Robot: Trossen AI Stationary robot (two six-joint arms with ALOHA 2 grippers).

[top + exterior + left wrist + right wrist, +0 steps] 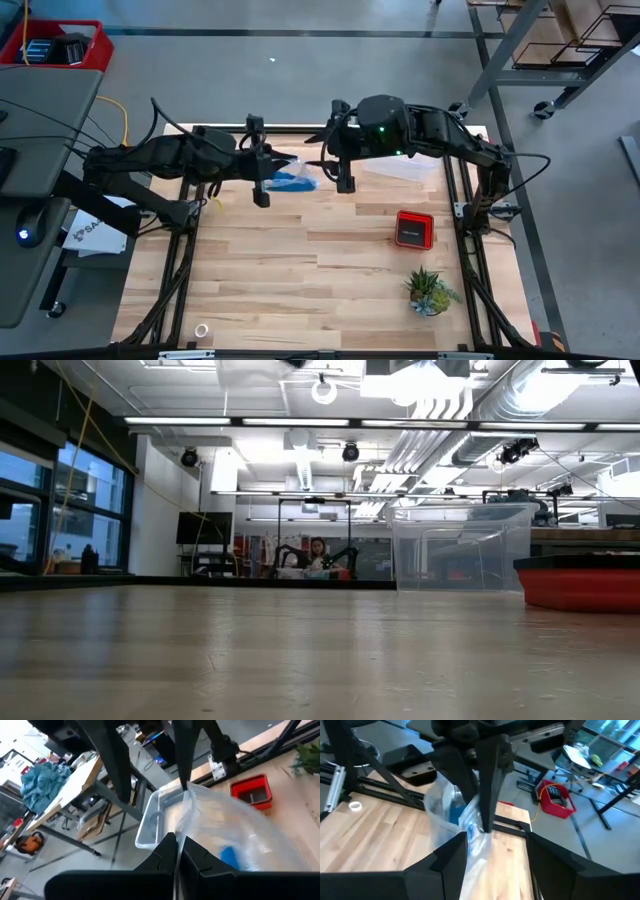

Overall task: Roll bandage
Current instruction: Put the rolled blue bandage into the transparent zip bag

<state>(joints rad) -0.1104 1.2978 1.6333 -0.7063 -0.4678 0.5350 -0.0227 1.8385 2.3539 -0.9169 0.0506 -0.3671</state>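
A crinkled clear plastic bag (300, 178) hangs between my two grippers over the table's far middle. The blue bandage (293, 182) lies inside it and also shows in the left wrist view (232, 857) and the right wrist view (457, 815). My left gripper (262, 188) is shut on the bag. My right gripper (345, 176) is open, with its fingers (455, 850) standing apart beside the bag (475, 852). My left gripper pinches a gathered edge of the clear bag (178, 832) between its two shut fingers. In the right wrist view its fingers point down onto the bag (484, 825). The bag hangs slack around them with the bandage inside. My right gripper has one fingertip (184, 782) at the bag's raised corner (187, 795); I cannot tell whether it touches.
A clear plastic box (410, 165) stands at the far right under my right arm. A red-and-black square device (414, 228) and a small potted plant (430, 290) are at the right. A small tape ring (202, 330) lies at the near left.
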